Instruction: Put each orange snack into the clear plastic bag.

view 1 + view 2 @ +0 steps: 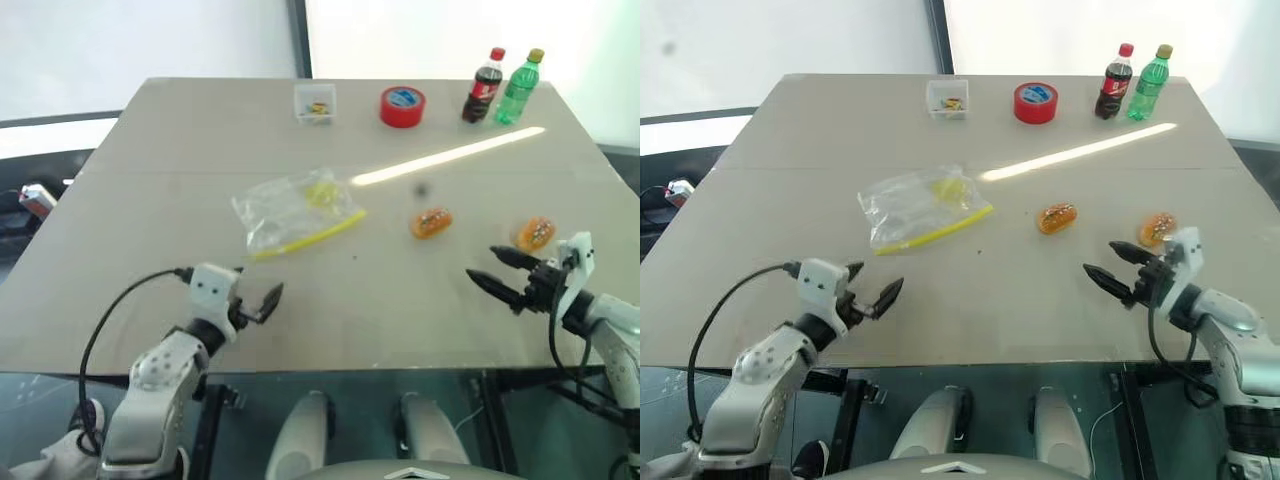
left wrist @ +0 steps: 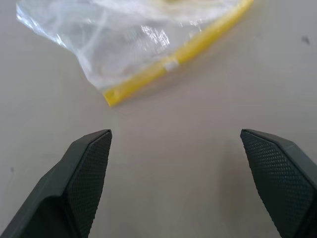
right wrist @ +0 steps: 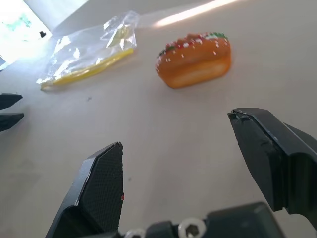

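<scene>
Beside the crinkly clear plastic bag (image 1: 922, 207) lie two oval orange snacks (image 1: 1056, 217), unbagged; both pincers, left (image 1: 872, 292) and right (image 1: 1116, 268), hover spread, seemingly ready to grasp.

A matt, smooth beige worktop (image 1: 200, 160) is seen. The bag (image 1: 290, 212) is made of thin, crinkled clear plastic with a glossy sheen and an opaque yellow strip. The two snacks (image 1: 431, 222) (image 1: 535, 233) look glossy and speckled. The fingertips (image 2: 89, 168) of the left tool (image 2: 176, 183) are covered in finely dimpled black rubber-like pads.

Tape roll (image 1: 402, 106), two bottles (image 1: 486, 86), box (image 1: 315, 103)
</scene>
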Motion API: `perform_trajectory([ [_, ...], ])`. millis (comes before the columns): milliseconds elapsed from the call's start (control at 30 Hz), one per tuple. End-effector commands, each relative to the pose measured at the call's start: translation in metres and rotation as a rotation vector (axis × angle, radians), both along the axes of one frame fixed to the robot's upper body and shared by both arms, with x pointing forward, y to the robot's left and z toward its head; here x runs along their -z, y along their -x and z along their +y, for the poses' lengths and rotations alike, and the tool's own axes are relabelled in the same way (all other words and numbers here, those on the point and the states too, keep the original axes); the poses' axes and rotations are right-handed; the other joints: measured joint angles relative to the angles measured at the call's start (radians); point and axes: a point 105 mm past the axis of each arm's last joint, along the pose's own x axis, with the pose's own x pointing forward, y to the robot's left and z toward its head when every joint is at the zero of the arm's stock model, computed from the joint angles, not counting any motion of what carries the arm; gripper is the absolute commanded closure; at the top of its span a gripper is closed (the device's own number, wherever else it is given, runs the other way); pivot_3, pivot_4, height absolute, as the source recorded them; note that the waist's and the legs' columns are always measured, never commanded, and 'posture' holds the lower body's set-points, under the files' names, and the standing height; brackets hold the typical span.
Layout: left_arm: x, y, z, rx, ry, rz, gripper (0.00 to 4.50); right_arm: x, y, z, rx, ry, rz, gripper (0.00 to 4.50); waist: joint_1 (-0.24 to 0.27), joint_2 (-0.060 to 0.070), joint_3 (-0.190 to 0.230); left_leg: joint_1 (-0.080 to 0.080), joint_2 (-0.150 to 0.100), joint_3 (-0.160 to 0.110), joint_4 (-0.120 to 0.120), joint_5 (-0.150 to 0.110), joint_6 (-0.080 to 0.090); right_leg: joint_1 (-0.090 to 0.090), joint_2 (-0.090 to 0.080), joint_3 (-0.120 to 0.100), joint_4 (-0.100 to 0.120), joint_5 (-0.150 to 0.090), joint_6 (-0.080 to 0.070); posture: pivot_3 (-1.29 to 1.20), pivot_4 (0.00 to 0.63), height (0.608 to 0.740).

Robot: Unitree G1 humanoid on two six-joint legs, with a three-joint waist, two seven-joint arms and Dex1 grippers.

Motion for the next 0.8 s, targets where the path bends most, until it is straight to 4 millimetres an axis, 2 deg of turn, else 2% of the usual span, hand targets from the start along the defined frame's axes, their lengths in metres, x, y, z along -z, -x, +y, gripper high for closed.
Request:
perform_trajectory([
  [33, -0.026, -0.024, 0.014, -0.073, 0.101, -0.029, 0.09, -0.033, -0.002, 0.036, -0.111, 0.022, -0.156, 0.59, 0.000, 0.000, 0.000, 0.000, 0.000, 0.000, 0.000, 0.000, 0.000, 0.000, 0.001, 0.000, 0.000, 0.000, 0.000, 0.00, 0.150, 0.740],
  [100, -0.022, -0.035, 0.018, -0.110, 0.185, 0.024, 0.09, -0.045, -0.004, 0.049, -0.138, 0.022, -0.209, 0.59, -0.003, 0.000, 0.000, 0.000, -0.001, 0.000, 0.000, 0.000, 0.000, 0.000, 0.001, 0.000, 0.000, 0.003, 0.003, 0.00, 0.150, 0.740],
  [200, -0.009, -0.042, 0.017, -0.099, 0.181, 0.095, 0.09, -0.060, -0.005, 0.063, -0.174, 0.025, -0.262, 0.59, -0.004, 0.000, 0.000, -0.001, -0.002, 0.000, 0.000, 0.000, 0.000, 0.000, 0.000, 0.000, 0.000, 0.003, 0.003, 0.00, 0.150, 0.740],
  [300, 0.001, -0.047, 0.017, -0.113, 0.207, 0.152, 0.09, -0.076, -0.005, 0.071, -0.187, 0.006, -0.308, 0.59, -0.002, -0.001, 0.001, -0.001, -0.002, -0.001, -0.001, 0.000, 0.000, 0.000, 0.000, 0.000, 0.000, 0.003, 0.003, 0.00, 0.150, 0.740],
  [400, 0.011, -0.052, 0.012, -0.107, 0.178, 0.208, 0.09, -0.081, -0.004, 0.073, -0.193, 0.015, -0.328, 0.59, 0.004, -0.001, 0.000, -0.001, -0.003, -0.003, -0.001, 0.000, 0.000, 0.000, 0.000, -0.002, 0.000, 0.003, 0.003, 0.00, 0.150, 0.740],
  [567, 0.025, -0.051, -0.023, 0.008, 0.198, 0.283, 0.09, -0.081, -0.003, 0.073, -0.196, 0.021, -0.334, 0.59, 0.003, 0.000, 0.000, 0.000, -0.003, -0.002, -0.001, 0.000, 0.000, 0.001, -0.001, 0.000, 0.000, 0.003, 0.003, 0.00, 0.150, 0.740],
  [667, 0.023, -0.045, -0.047, 0.116, 0.322, 0.328, 0.09, -0.081, -0.002, 0.076, -0.206, 0.025, -0.336, 0.59, 0.006, 0.001, -0.001, 0.000, -0.004, -0.002, 0.000, 0.000, 0.000, 0.001, -0.002, -0.001, 0.000, 0.003, 0.003, 0.00, 0.150, 0.740],
  [767, 0.020, -0.043, -0.063, 0.169, 0.436, 0.380, 0.85, -0.079, -0.001, 0.081, -0.225, 0.032, -0.337, 0.59, 0.006, 0.001, -0.001, 0.000, -0.004, -0.003, 0.000, 0.000, 0.000, 0.002, -0.002, -0.001, 0.000, 0.003, 0.003, 0.00, 0.150, 0.740],
  [800, 0.020, -0.043, -0.065, 0.166, 0.465, 0.402, 1.35, -0.079, -0.001, 0.083, -0.230, 0.034, -0.338, 0.59, 0.006, 0.001, -0.001, 0.000, -0.004, -0.003, 0.000, 0.000, 0.000, 0.002, -0.002, -0.001, 0.000, 0.003, 0.003, 0.00, 0.150, 0.740],
])
